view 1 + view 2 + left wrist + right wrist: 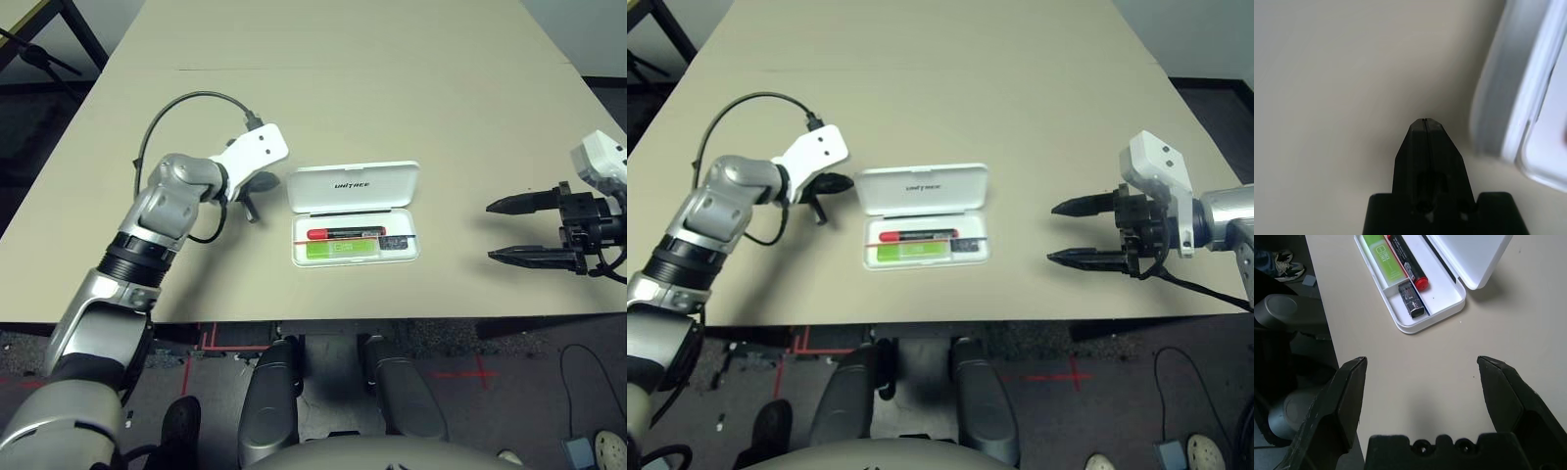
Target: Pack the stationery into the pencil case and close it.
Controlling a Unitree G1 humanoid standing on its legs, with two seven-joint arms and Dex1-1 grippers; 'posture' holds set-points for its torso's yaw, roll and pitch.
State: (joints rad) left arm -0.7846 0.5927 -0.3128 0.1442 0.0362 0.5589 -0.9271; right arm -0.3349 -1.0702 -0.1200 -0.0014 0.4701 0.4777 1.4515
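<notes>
Right wrist view reveals sharpener [1411, 298] inside pencil case [1449, 308].

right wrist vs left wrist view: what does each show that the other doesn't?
Right wrist alone: the green highlighter, red marker and small black piece lying in the open tray, the raised lid, and the right gripper with its fingers wide apart. Left wrist alone: the left gripper, fingers shut, close beside the case's outer wall. Both: the white pencil case and the beige table.
</notes>
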